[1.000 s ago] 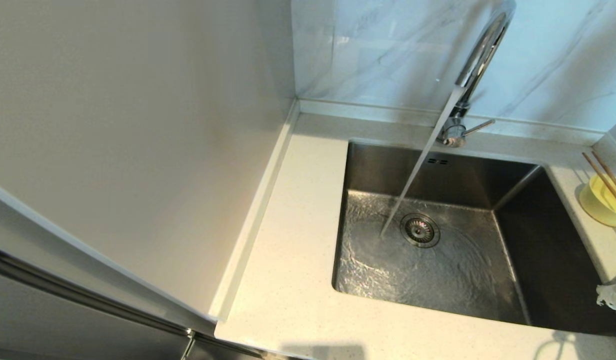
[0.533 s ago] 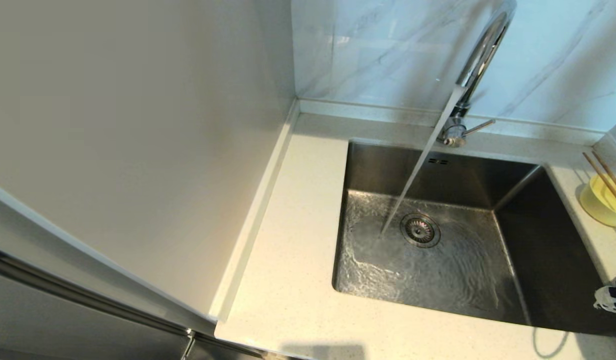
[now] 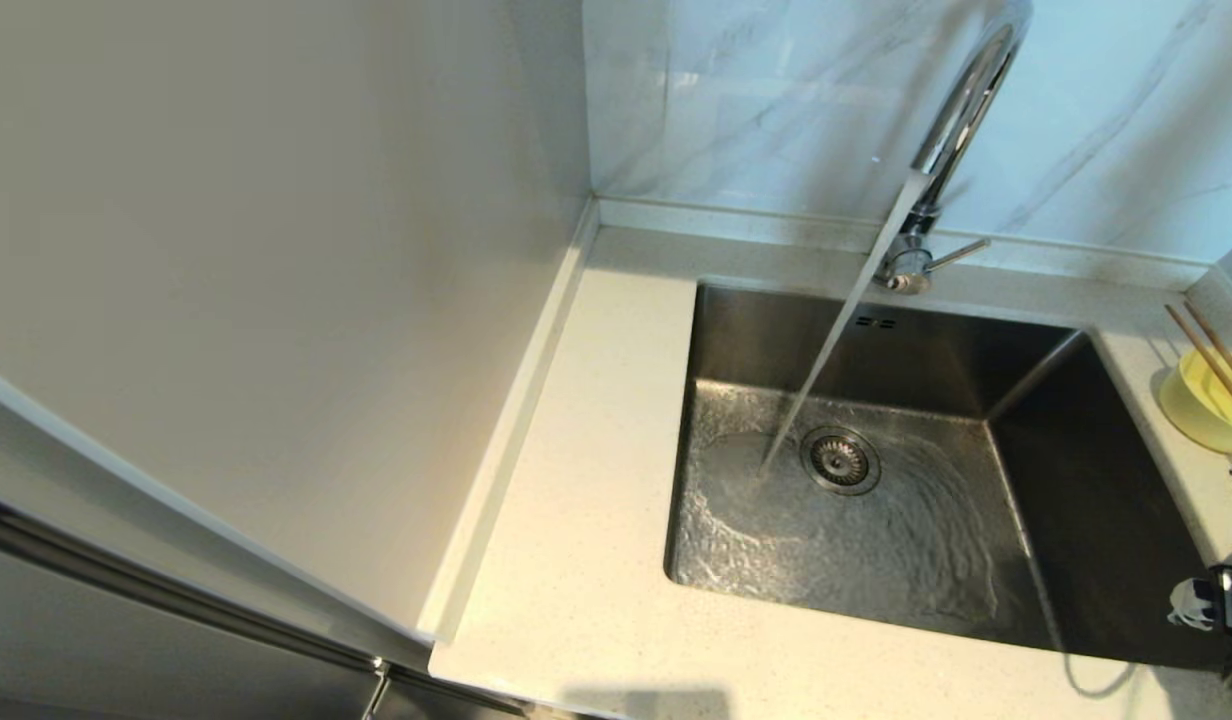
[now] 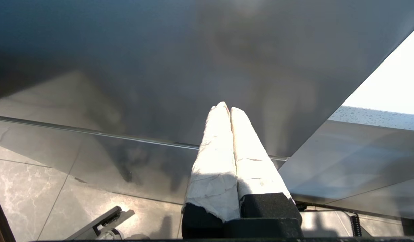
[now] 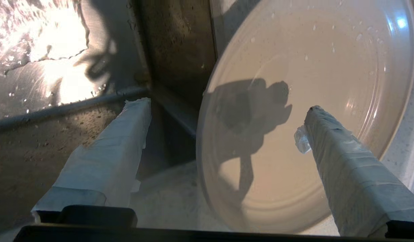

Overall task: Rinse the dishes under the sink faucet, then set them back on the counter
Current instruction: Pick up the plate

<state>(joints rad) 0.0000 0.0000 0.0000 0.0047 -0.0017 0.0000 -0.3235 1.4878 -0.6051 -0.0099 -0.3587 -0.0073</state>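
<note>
Water runs from the chrome sink faucet (image 3: 961, 110) into the steel sink (image 3: 1106, 500), beside the drain strainer (image 3: 839, 460). At the far right of the counter (image 3: 596, 450) sits the pale yellow bowl (image 3: 1204, 408) with the brown chopsticks (image 3: 1208, 360) resting across it. The white dish (image 5: 304, 111), speckled with droplets, lies flat on the counter by the sink's corner. My right gripper (image 5: 227, 106) hangs open over its rim, one finger above the basin and one above the dish; a taped fingertip (image 3: 1188, 603) shows in the head view. My left gripper (image 4: 227, 108) is shut and empty, parked low by a cabinet front.
A plain pale wall panel (image 3: 276, 250) closes off the left side. The grey-veined marble wall (image 3: 756, 100) stands behind the faucet, whose lever (image 3: 956, 252) points right. A broad strip of counter lies left of the sink.
My right gripper has crept a little further into the head view at the right edge, showing more of its dark body. The water keeps running.
</note>
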